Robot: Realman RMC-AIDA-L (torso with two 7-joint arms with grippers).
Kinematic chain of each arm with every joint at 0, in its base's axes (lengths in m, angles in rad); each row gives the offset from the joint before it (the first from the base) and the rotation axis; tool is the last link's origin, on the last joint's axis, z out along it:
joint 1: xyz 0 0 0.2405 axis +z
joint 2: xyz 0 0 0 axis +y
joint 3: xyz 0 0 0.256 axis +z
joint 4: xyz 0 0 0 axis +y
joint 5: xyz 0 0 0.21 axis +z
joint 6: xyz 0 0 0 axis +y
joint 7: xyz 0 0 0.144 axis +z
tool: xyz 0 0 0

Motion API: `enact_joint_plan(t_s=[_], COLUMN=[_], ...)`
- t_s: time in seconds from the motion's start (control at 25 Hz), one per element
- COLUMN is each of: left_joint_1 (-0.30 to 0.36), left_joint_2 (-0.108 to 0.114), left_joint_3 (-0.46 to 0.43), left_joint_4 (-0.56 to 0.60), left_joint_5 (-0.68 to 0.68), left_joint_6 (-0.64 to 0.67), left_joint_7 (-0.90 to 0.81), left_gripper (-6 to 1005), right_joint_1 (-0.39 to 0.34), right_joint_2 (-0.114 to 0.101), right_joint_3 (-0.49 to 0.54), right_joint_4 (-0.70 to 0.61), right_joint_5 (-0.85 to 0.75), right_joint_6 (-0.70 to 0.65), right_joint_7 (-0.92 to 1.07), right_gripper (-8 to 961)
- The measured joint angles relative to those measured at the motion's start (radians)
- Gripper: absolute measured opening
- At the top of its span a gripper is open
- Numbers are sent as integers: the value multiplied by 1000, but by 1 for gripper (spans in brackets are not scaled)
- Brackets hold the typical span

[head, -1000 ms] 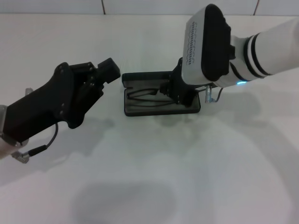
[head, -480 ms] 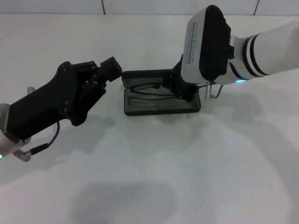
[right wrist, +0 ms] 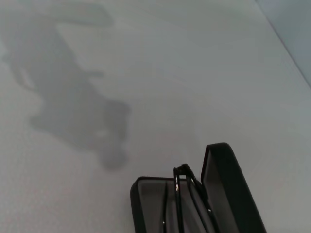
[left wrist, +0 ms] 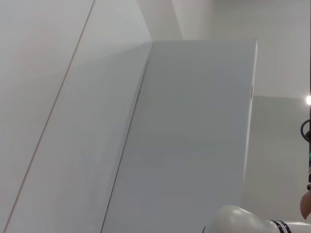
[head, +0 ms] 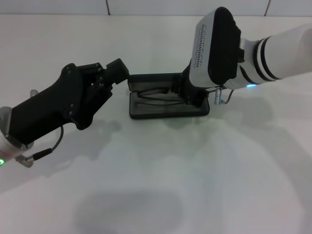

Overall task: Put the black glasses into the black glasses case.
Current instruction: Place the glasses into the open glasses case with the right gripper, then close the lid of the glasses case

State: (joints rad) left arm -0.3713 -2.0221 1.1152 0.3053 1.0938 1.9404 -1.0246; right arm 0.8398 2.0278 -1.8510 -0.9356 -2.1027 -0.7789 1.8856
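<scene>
The black glasses case (head: 163,111) lies open at the table's middle, its lid (head: 150,80) standing up at the far side. The black glasses (head: 153,94) sit folded inside it, close to the lid. My right gripper (head: 186,96) reaches down into the case's right end and is shut on the glasses; its fingers are hidden under the wrist. The right wrist view shows the open case (right wrist: 223,189) with the glasses (right wrist: 181,194) on edge inside. My left gripper (head: 117,72) hovers just beside the lid's left end. The left wrist view shows no task object.
The white table (head: 161,185) surrounds the case, with the arms' shadows on it. A tiled wall edge (head: 146,7) runs along the back. The left wrist view shows only pale wall panels (left wrist: 184,136) and a bit of my right arm (left wrist: 238,221).
My right gripper moved the glasses back in the case towards the lid. My left gripper moved a little forward and right, closer to the lid's left end.
</scene>
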Motion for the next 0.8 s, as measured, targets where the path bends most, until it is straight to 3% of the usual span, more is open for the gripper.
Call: enact_joint_plan(t_s=[0.56,0.8], left_joint_1=[4,7], left_joint_2=[-1,-1], left_joint_3=[5,4], left_joint_4=[0,0], left_joint_5=[1,2], left_joint_6=[0,0], left_joint_7=[0,0], left_gripper=[50,51], right_joint_1=[2,-35], right_joint_2=[0,0], right_joint_3=[-7,-11], right_joint_4=[-16,-66], right_joint_5=[-3,2], right_joint_6=[-7,-17], right_joint_7=[36,36], right_gripper=[71,81])
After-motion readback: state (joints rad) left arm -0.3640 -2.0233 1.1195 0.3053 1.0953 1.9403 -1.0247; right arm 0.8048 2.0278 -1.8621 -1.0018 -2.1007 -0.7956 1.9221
